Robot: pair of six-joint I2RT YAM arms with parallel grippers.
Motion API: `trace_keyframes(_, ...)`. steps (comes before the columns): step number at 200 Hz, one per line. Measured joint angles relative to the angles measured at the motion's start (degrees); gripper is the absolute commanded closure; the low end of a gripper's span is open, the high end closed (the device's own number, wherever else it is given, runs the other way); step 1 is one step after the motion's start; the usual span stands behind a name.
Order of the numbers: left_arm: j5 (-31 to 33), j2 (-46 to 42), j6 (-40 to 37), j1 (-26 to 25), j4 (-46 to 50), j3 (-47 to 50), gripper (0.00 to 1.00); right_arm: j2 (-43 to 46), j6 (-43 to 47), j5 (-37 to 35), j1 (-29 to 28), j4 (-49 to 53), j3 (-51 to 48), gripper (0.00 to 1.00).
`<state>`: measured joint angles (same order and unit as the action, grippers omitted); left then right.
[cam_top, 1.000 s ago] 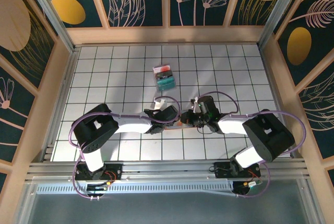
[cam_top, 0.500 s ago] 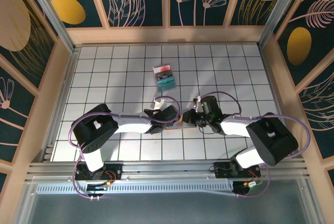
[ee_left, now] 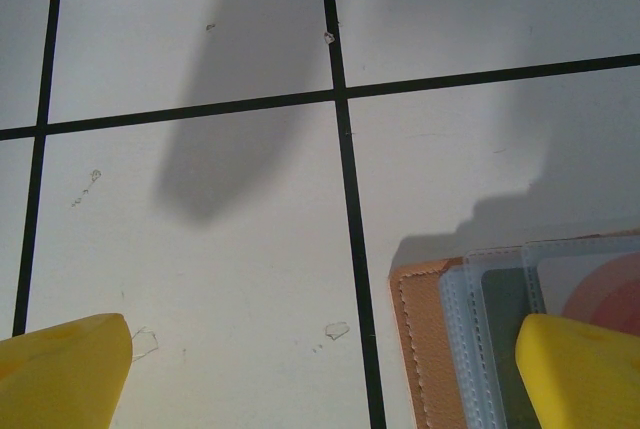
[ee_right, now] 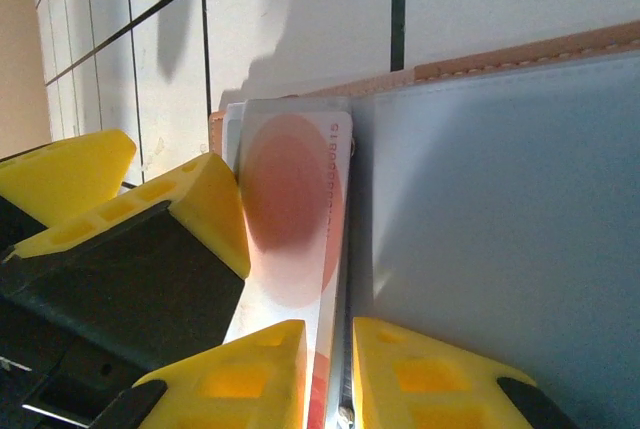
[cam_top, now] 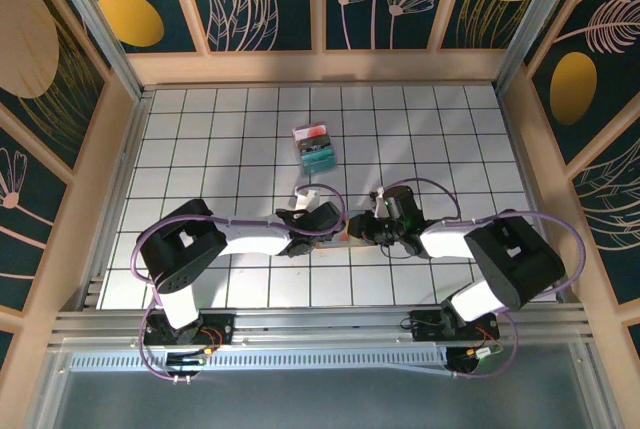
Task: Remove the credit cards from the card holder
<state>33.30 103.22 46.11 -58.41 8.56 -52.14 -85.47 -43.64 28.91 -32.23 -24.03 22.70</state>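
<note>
Between your two grippers, low over the white grid-lined table (ee_left: pixel 200 249), the flat pinkish-tan leather bifold card holder (ee_right: pixel 500 199) lies open with some cards not yet out.

Your right gripper (ee_right: pixel 328 359) has its yellow fingers (ee_right: pixel 430 369) drawn almost together. The lower edge of a white card printed with a red disc (ee_right: pixel 290 199) runs into the narrow gap between them, and you cannot tell whether they pinch it or merely straddle it. That card lies beside the holder's grey-blue inner face. Your left gripper (ee_left: pixel 325 374) is spread wide and holds nothing, with one finger at the holder's stitched corner and the other over bare table. By this view the task looks under way: several cards lie clear of the holder in a tray farther back, and the rest are left to draw out.
</note>
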Motion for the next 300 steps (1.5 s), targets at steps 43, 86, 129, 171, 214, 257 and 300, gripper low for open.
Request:
trace_keyframes(43, -0.15, 0.02, 0.0, 0.0, 0.0, -0.04, 0.01, -1.25, -0.33, 1.25, 0.0, -1.97, 0.0, 0.82)
trace_keyframes(86, -0.22, 0.02, 0.0, 0.02, 0.0, -0.04, 0.01, -1.97, -1.36, 1.64, 0.0, -4.0, -0.5, 0.91)
trace_keyframes(129, -0.2, 0.02, 0.22, 0.02, 0.04, -0.04, 0.01, -1.9, -1.79, 1.66, 0.26, -4.76, -1.03, 0.96)
trace_keyframes(171, -0.17, -0.07, 0.7, 0.0, 0.07, 0.07, 0.01, -0.48, -1.64, 1.64, 0.76, -4.2, -1.11, 0.96)
trace_keyframes(214, -0.17, -0.09, 0.7, 0.0, 0.04, 0.13, 0.01, 2.16, -0.81, 1.29, 2.8, -1.73, -1.79, 0.96)
trace_keyframes(257, -0.17, -0.11, 0.68, 0.0, 0.04, 0.13, 0.01, 3.26, -0.24, 1.09, 2.95, -1.05, -1.88, 0.94)
trace_keyframes(300, -0.22, -0.09, 0.66, 0.0, 0.02, 0.13, 0.01, 2.62, -2.1, 2.19, 3.02, -4.15, -2.93, 0.87)
